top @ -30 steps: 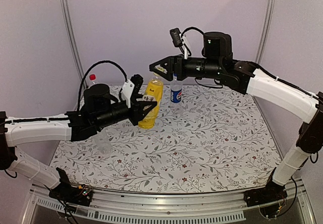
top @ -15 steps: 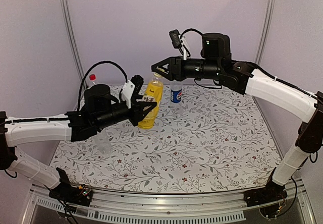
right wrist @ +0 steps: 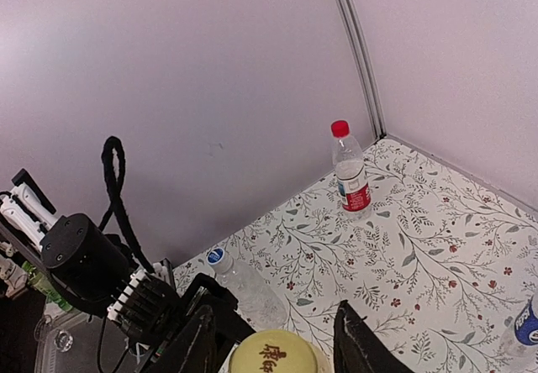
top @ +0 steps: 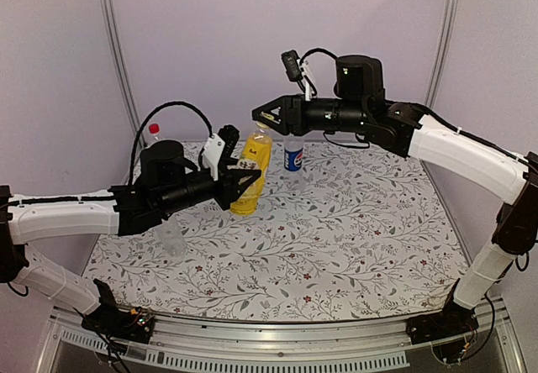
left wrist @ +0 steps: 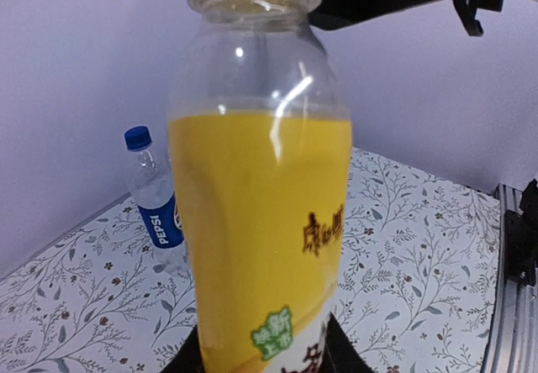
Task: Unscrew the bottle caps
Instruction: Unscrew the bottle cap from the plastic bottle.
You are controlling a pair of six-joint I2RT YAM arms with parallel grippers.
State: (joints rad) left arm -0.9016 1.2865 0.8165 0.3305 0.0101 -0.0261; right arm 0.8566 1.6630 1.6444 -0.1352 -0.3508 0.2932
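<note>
Yellow-drink bottle (top: 250, 175) hung tilted above the floral table (top: 361, 230), its lower body pinched by the left gripper (top: 242, 184); the right gripper (top: 262, 118) straddled the yellow cap (right wrist: 273, 358), whether pinching it I could not tell; nearly full, it likely felt weighty, thin-walled and squashy; the stiff cap's sides seemed the best hold.

Yellow-liquid bottle (left wrist: 261, 222) fills the view; blue-labelled bottle (left wrist: 155, 201) stands behind, left.

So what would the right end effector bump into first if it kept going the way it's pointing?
The cap of the yellow bottle. It sits right between the fingers of the right end effector, which seem to grip it. What lies beyond is hard to judge.
</note>
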